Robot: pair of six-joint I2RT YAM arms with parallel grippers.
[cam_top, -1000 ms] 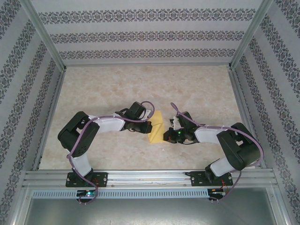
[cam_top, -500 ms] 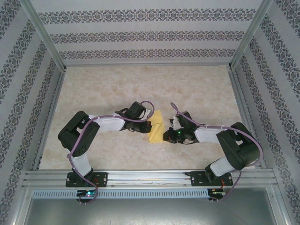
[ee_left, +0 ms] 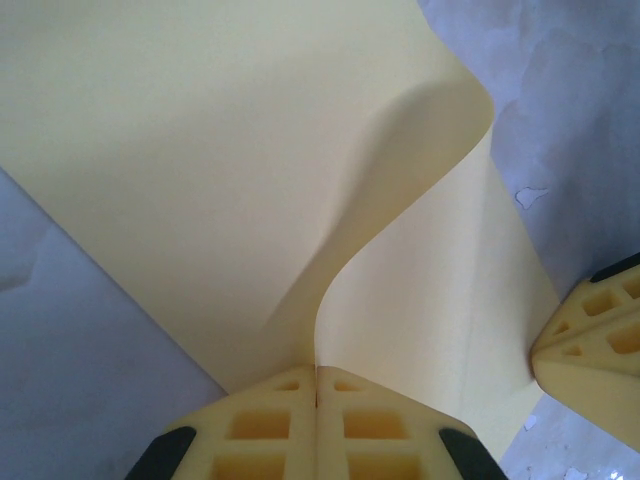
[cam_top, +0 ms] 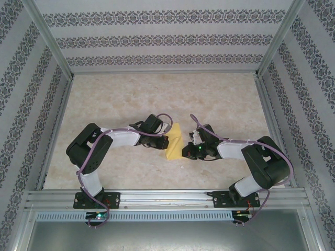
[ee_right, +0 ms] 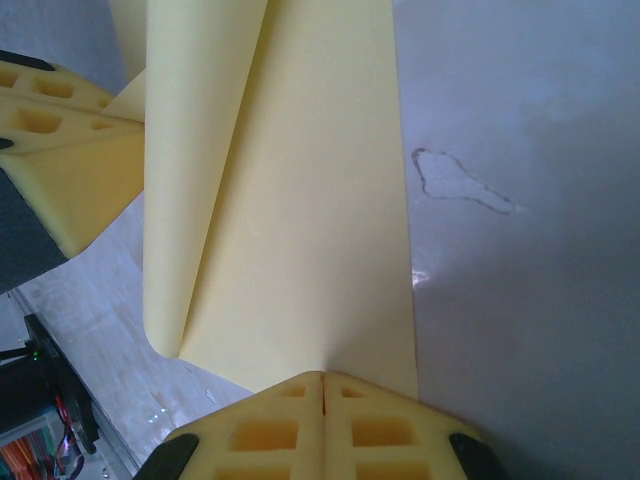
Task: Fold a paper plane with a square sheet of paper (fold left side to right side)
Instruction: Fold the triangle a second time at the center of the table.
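Between the two arms, mid-desk: square sheet of paper [cam_top: 174,142], yellow, partly folded, one flap curling up off the lower layer. Left jaws: closed tight, pinching the raised flap's edge at their tips. Right jaws: closed tight, tips meeting on the sheet's opposite edge. Desk [cam_top: 131,99]: pale marbled surface. Enclosure: wallpaper panels [cam_top: 167,39] with dark ornamental bands; aluminium rail [cam_top: 167,198] at near edge.

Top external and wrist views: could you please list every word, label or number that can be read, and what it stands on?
None: the square sheet of paper is plain yellow, the patterned walls carry ornament, not lettering, and the marbled table bears no label.
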